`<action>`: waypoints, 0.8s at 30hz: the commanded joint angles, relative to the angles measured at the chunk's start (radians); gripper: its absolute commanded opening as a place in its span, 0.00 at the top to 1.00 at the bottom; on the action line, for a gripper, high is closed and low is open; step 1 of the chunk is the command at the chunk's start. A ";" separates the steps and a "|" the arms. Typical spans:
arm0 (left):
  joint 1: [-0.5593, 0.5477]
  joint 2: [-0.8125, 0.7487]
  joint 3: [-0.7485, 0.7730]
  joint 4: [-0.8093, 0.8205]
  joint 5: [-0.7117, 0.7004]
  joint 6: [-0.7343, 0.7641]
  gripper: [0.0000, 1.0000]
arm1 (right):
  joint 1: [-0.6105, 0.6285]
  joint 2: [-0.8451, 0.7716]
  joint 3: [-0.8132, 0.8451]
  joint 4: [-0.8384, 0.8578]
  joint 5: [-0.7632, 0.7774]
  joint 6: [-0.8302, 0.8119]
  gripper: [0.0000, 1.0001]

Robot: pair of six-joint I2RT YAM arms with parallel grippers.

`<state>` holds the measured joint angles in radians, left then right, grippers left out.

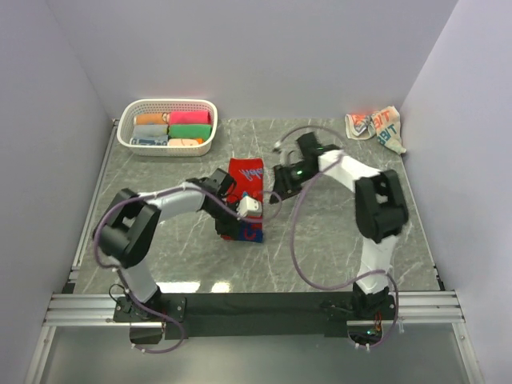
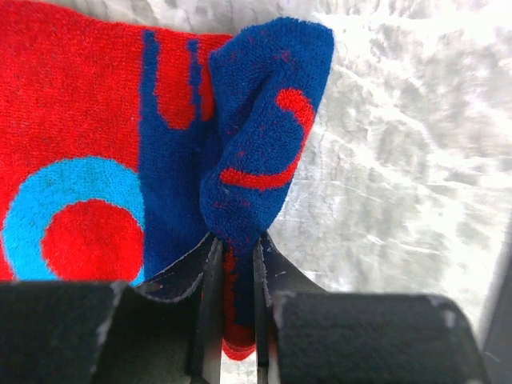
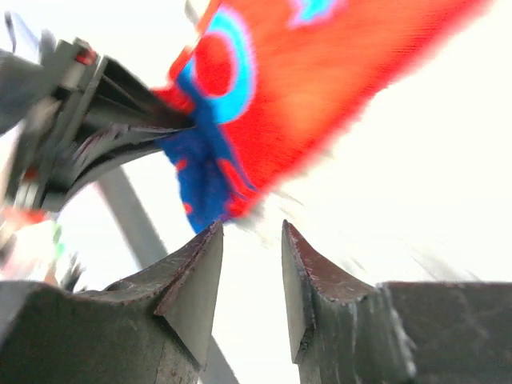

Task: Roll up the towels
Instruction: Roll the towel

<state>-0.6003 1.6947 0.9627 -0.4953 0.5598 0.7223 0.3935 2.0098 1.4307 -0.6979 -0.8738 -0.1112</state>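
Red-and-blue terry towel [image 1: 245, 174] lies flat, nearside-right of the white plastic basket [image 1: 126, 134]; left gripper [image 2: 236, 252] pinches its lifted blue corner, likely to start the roll; right gripper [image 3: 252, 240], farther from the basket, parted, empty.

The towel [image 2: 80, 104] I pinch is red, with dark blue bands and a cyan ring around a red disc. My tabletop [image 1: 332, 240] is grey marble, veined pale. The basket [image 1: 168, 102] is white lattice.

Marbled table [image 1: 336, 240], basket [image 1: 164, 150] far left, red-blue towel [image 1: 244, 172] centre, crumpled towel [image 1: 376, 126] far right
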 commanded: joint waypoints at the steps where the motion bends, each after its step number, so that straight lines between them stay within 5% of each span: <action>1: 0.051 0.144 0.133 -0.294 0.130 0.017 0.95 | -0.082 -0.198 -0.070 0.135 0.097 0.042 0.57; 7: 0.160 0.430 0.417 -0.584 0.245 0.051 0.95 | -0.117 -0.488 -0.297 0.282 0.131 -0.013 0.62; 12: 0.200 0.604 0.568 -0.729 0.298 0.089 0.92 | -0.053 -0.569 -0.398 0.334 0.145 -0.056 0.67; 24: 0.206 0.704 0.663 -0.747 0.265 0.065 0.87 | 0.427 -0.447 -0.369 0.488 0.557 -0.329 0.45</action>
<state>-0.3931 2.3432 1.6226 -1.3048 0.9634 0.7395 0.7662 1.4956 1.0309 -0.3115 -0.4534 -0.3386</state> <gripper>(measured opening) 0.190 0.544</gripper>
